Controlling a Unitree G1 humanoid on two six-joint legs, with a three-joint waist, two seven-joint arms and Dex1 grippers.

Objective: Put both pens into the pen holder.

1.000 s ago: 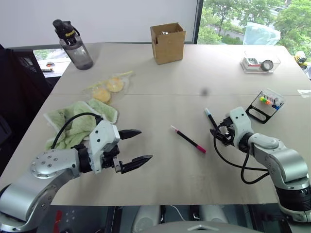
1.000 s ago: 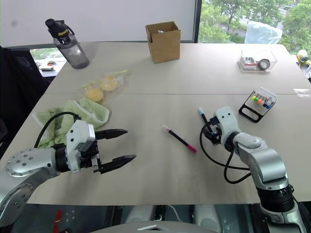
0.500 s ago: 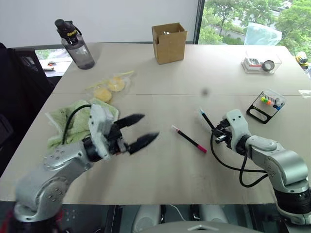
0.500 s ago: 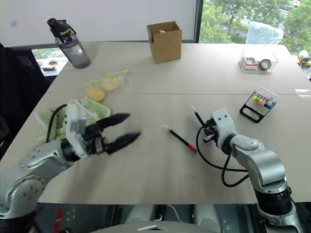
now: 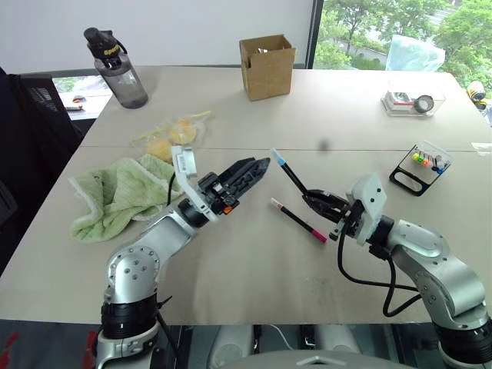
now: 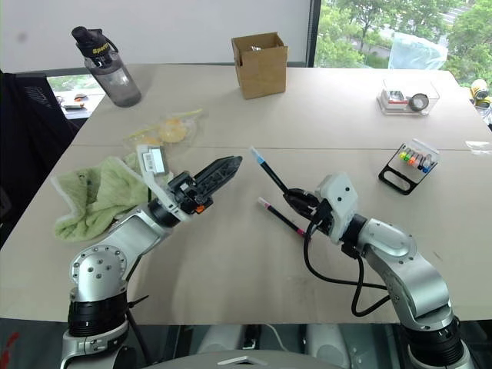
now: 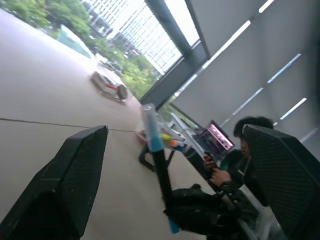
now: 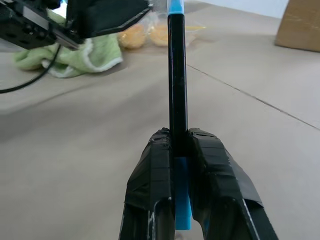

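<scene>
Above the table [image 5: 254,269], right hand [image 5: 314,201] grips blue pen [image 5: 290,174].

Both head cameras look down and forward over the table [image 5: 254,284], sharing nearly the same scene. Each wrist camera sits close behind its hand, sighting low across the tabletop; both catch the blue-capped pen [image 8: 176,90] between them.
</scene>
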